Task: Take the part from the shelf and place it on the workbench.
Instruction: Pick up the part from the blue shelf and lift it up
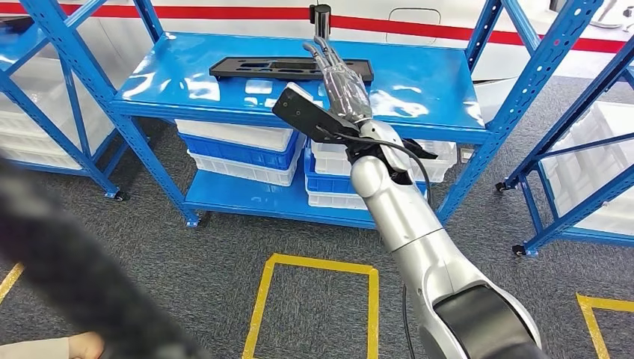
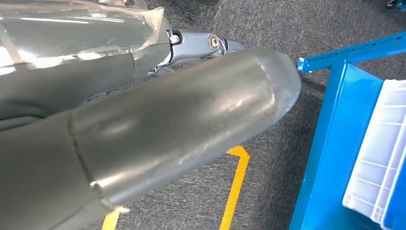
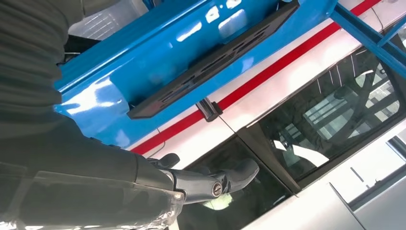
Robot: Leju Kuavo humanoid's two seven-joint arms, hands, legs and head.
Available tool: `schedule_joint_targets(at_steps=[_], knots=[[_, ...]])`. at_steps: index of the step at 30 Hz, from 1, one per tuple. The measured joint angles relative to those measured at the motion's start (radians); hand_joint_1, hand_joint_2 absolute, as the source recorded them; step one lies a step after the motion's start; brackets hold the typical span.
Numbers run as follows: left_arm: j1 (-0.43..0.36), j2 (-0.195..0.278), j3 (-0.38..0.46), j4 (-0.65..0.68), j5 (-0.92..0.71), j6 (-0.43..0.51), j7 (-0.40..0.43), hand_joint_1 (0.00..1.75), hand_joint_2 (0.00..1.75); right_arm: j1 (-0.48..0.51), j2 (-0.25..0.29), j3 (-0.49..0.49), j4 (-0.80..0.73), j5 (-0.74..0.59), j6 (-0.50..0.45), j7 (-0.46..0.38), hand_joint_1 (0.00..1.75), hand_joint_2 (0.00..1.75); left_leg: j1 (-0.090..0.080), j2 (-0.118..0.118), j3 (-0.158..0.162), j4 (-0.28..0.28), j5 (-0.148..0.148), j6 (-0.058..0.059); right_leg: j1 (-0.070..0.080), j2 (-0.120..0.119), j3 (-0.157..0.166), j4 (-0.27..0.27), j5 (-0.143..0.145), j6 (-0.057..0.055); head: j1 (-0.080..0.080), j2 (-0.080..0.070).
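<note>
Head view: the right hand [image 1: 340,75] reaches over the blue shelf [image 1: 224,82], fingers stretched apart and holding nothing. The flat black part [image 1: 254,69] lies on the shelf beside the hand, short of the fingertips, seemingly untouched. The thin part could slide away if the fingers push it rather than get under an edge.

Left wrist view: the left hand [image 2: 143,124] hangs over grey carpet beside a blue shelf frame; whether its fingers are apart cannot be told.

Right wrist view: the part [image 3: 215,62] sits off to the side of the right hand's fingers [image 3: 230,177], which are stretched out, holding nothing.
</note>
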Motion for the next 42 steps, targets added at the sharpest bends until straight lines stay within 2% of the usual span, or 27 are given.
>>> schedule_joint_targets(at_steps=[7, 9, 11, 12, 13, 15, 16, 17, 18, 20, 21, 22, 23, 25, 27, 28, 30, 31, 32, 33, 34, 35, 36, 37, 40, 41, 42], knots=[[0.000, 0.005, 0.000, 0.005, -0.001, 0.000, 0.000, 0.00, 0.00, 0.000, -0.009, -0.002, 0.012, -0.009, 0.008, -0.002, 0.00, 1.75, 0.000, -0.001, -0.008, 0.011, -0.004, 0.006, -0.002, 0.000, -0.001, 0.000, 0.003, 0.006, 0.000, 0.000], [0.000, 0.006, 0.000, 0.006, -0.001, 0.001, 0.000, 0.00, 0.00, -0.002, -0.009, -0.002, 0.013, -0.009, 0.008, -0.002, 0.00, 1.75, -0.001, -0.001, -0.009, 0.011, -0.004, 0.012, -0.002, 0.000, -0.001, -0.004, 0.005, 0.011, 0.000, 0.000], [-0.001, 0.006, 0.000, 0.006, -0.002, 0.001, 0.000, 0.00, 0.00, -0.006, -0.010, -0.002, 0.013, -0.013, 0.008, -0.004, 0.00, 1.75, 0.004, 0.001, -0.001, -0.005, 0.001, 0.022, 0.000, 0.000, -0.010, 0.007, 0.001, 0.016, 0.001, 0.000], [-0.002, 0.006, 0.000, 0.006, -0.003, 0.002, 0.000, 0.00, 0.00, -0.010, -0.011, -0.002, 0.014, -0.019, 0.007, -0.006, 0.00, 1.75, 0.007, 0.003, 0.003, -0.014, 0.004, 0.028, 0.001, -0.001, -0.027, 0.034, -0.010, 0.016, 0.002, 0.000], [-0.002, 0.006, 0.000, 0.006, -0.003, 0.004, 0.000, 0.00, 0.00, -0.012, -0.012, -0.002, 0.016, -0.028, 0.007, -0.010, 0.00, 1.75, 0.009, 0.005, 0.007, -0.020, 0.006, 0.033, 0.001, -0.001, -0.056, 0.084, -0.027, 0.013, 0.003, 0.000], [-0.001, 0.006, 0.002, 0.006, -0.004, 0.009, 0.000, 0.00, 0.00, -0.016, -0.017, -0.002, 0.028, -0.052, 0.002, -0.021, 0.00, 1.75, 0.008, 0.006, 0.008, -0.021, 0.005, 0.036, 0.001, -0.001, -0.136, 0.220, -0.065, 0.008, 0.003, 0.000], [0.000, 0.006, 0.003, 0.007, -0.005, 0.014, 0.000, 0.00, 0.00, -0.015, -0.019, -0.002, 0.037, -0.064, -0.002, -0.028, 0.00, 1.75, 0.008, 0.005, 0.008, -0.020, 0.003, 0.036, 0.001, -0.001, -0.170, 0.270, -0.072, 0.010, 0.003, 0.000], [0.002, 0.006, 0.004, 0.007, -0.006, 0.017, 0.000, 0.00, 0.00, -0.015, -0.020, -0.002, 0.045, -0.074, -0.007, -0.035, 0.00, 1.75, 0.009, 0.004, 0.010, -0.020, 0.001, 0.035, 0.000, -0.001, -0.187, 0.284, -0.064, 0.016, 0.003, 0.000], [0.004, 0.006, 0.004, 0.007, -0.008, 0.021, 0.000, 0.00, 0.00, -0.016, -0.021, -0.002, 0.053, -0.081, -0.011, -0.040, 0.00, 1.75, 0.009, 0.003, 0.014, -0.019, -0.003, 0.031, -0.002, -0.002, -0.181, 0.253, -0.038, 0.024, 0.003, 0.000], [0.007, 0.006, 0.005, 0.007, -0.010, 0.023, 0.000, 0.00, 0.00, -0.020, -0.020, -0.001, 0.063, -0.091, -0.017, -0.049, 0.00, 1.75, 0.011, 0.002, 0.024, -0.014, -0.016, 0.020, -0.007, -0.006, -0.127, 0.118, 0.028, 0.040, 0.003, 0.000], [0.008, 0.006, 0.005, 0.007, -0.011, 0.023, 0.000, 0.00, 0.00, -0.023, -0.019, -0.001, 0.068, -0.095, -0.019, -0.051, 0.00, 1.75, 0.010, 0.002, 0.027, -0.011, -0.024, 0.013, -0.006, -0.008, -0.099, 0.059, 0.049, 0.039, 0.003, 0.000], [0.008, 0.006, 0.005, 0.007, -0.012, 0.022, 0.000, 0.00, 0.00, -0.026, -0.018, -0.001, 0.072, -0.098, -0.021, -0.053, 0.00, 1.75, 0.009, 0.002, 0.028, -0.008, -0.030, 0.007, -0.004, -0.009, -0.082, 0.025, 0.057, 0.033, 0.002, 0.000], [0.008, 0.006, 0.006, 0.007, -0.014, 0.021, 0.000, 0.00, 0.00, -0.028, -0.018, -0.001, 0.076, -0.101, -0.023, -0.054, 0.00, 1.75, 0.008, 0.002, 0.029, -0.007, -0.034, 0.000, 0.000, -0.007, -0.075, 0.014, 0.053, 0.023, 0.000, 0.000], [0.007, 0.006, 0.006, 0.007, -0.019, 0.020, 0.000, 0.00, 0.00, -0.033, -0.019, -0.001, 0.081, -0.106, -0.025, -0.055, 0.00, 1.75, 0.014, 0.004, 0.031, -0.008, -0.043, -0.011, 0.003, -0.001, -0.071, 0.012, 0.046, 0.002, -0.003, 0.000], [0.004, 0.005, 0.005, 0.007, -0.024, 0.020, 0.000, 0.00, 0.00, -0.039, -0.020, -0.001, 0.083, -0.111, -0.025, -0.056, 0.00, 1.75, 0.020, 0.003, 0.016, 0.027, -0.058, -0.021, 0.000, 0.004, -0.057, 0.009, 0.035, -0.016, -0.004, 0.000], [0.003, 0.005, 0.005, 0.007, -0.026, 0.020, 0.000, 0.00, 0.00, -0.041, -0.019, -0.001, 0.083, -0.114, -0.025, -0.057, 0.00, 1.75, 0.021, 0.001, -0.011, 0.078, -0.074, -0.025, -0.001, 0.006, -0.048, 0.009, 0.029, -0.025, -0.005, 0.000], [0.002, 0.005, 0.004, 0.007, -0.028, 0.023, 0.000, 0.00, 0.00, -0.042, -0.018, -0.001, 0.087, -0.120, -0.025, -0.058, 0.00, 1.75, 0.022, -0.002, -0.102, 0.222, -0.110, -0.031, 0.004, 0.008, -0.029, 0.009, 0.012, -0.039, -0.007, 0.000], [0.003, 0.006, 0.005, 0.008, -0.028, 0.024, 0.000, 0.00, 0.00, -0.041, -0.017, -0.001, 0.090, -0.123, -0.025, -0.058, 0.00, 1.75, 0.022, -0.003, -0.149, 0.280, -0.114, -0.031, 0.006, 0.010, -0.019, 0.009, 0.003, -0.042, -0.007, 0.000], [0.004, 0.006, 0.005, 0.008, -0.028, 0.026, 0.000, 0.00, 0.00, -0.040, -0.017, -0.001, 0.093, -0.126, -0.026, -0.059, 0.00, 1.75, 0.021, -0.003, -0.182, 0.303, -0.099, -0.030, 0.009, 0.013, -0.007, 0.009, -0.007, -0.042, -0.008, 0.000], [0.004, 0.007, 0.005, 0.008, -0.028, 0.027, 0.000, 0.00, 0.00, -0.039, -0.017, -0.001, 0.096, -0.128, -0.026, -0.060, 0.00, 1.75, 0.020, -0.003, -0.195, 0.285, -0.061, -0.025, 0.010, 0.016, 0.007, 0.009, -0.017, -0.042, -0.008, 0.000], [0.004, 0.008, 0.005, 0.008, -0.028, 0.027, 0.000, 0.00, 0.00, -0.039, -0.017, -0.001, 0.098, -0.130, -0.027, -0.061, 0.00, 1.75, 0.019, -0.004, -0.187, 0.227, -0.006, -0.018, 0.012, 0.019, 0.022, 0.008, -0.028, -0.041, -0.008, 0.000], [0.004, 0.009, 0.005, 0.008, -0.029, 0.027, 0.000, 0.00, 0.00, -0.039, -0.016, -0.001, 0.100, -0.132, -0.029, -0.061, 0.00, 1.75, 0.015, -0.006, -0.167, 0.157, 0.046, -0.010, 0.012, 0.021, 0.037, 0.006, -0.040, -0.039, -0.008, 0.000], [0.003, 0.011, 0.005, 0.009, -0.030, 0.027, 0.000, 0.00, 0.00, -0.039, -0.017, -0.001, 0.103, -0.134, -0.031, -0.062, 0.00, 1.75, 0.009, -0.009, -0.143, 0.098, 0.082, -0.001, 0.013, 0.022, 0.050, 0.002, -0.050, -0.036, -0.009, 0.000], [0.002, 0.013, 0.004, 0.009, -0.032, 0.027, 0.000, 0.00, 0.00, -0.039, -0.018, -0.001, 0.106, -0.136, -0.034, -0.062, 0.00, 1.75, 0.003, -0.011, -0.121, 0.053, 0.096, 0.009, 0.012, 0.023, 0.060, -0.005, -0.058, -0.032, -0.013, -0.001], [-0.002, 0.017, 0.004, 0.011, -0.037, 0.024, 0.000, 0.00, 0.00, -0.039, -0.022, -0.001, 0.113, -0.140, -0.043, -0.062, 0.00, 1.75, -0.008, -0.010, -0.079, -0.002, 0.069, 0.031, 0.015, 0.022, 0.081, -0.015, -0.054, -0.010, -0.031, -0.002], [-0.002, 0.017, 0.003, 0.011, -0.038, 0.022, 0.000, 0.00, 0.00, -0.039, -0.023, -0.001, 0.114, -0.140, -0.046, -0.062, 0.00, 1.75, -0.007, -0.010, -0.065, -0.016, 0.063, 0.034, 0.018, 0.020, 0.076, 0.002, -0.049, -0.002, -0.031, -0.002], [-0.004, 0.018, 0.003, 0.012, -0.041, 0.020, 0.000, 0.00, 0.00, -0.040, -0.025, -0.001, 0.115, -0.142, -0.048, -0.063, 0.00, 1.75, -0.005, -0.011, -0.050, -0.026, 0.058, 0.037, 0.020, 0.018, 0.057, 0.038, -0.045, 0.003, -0.031, -0.002]])
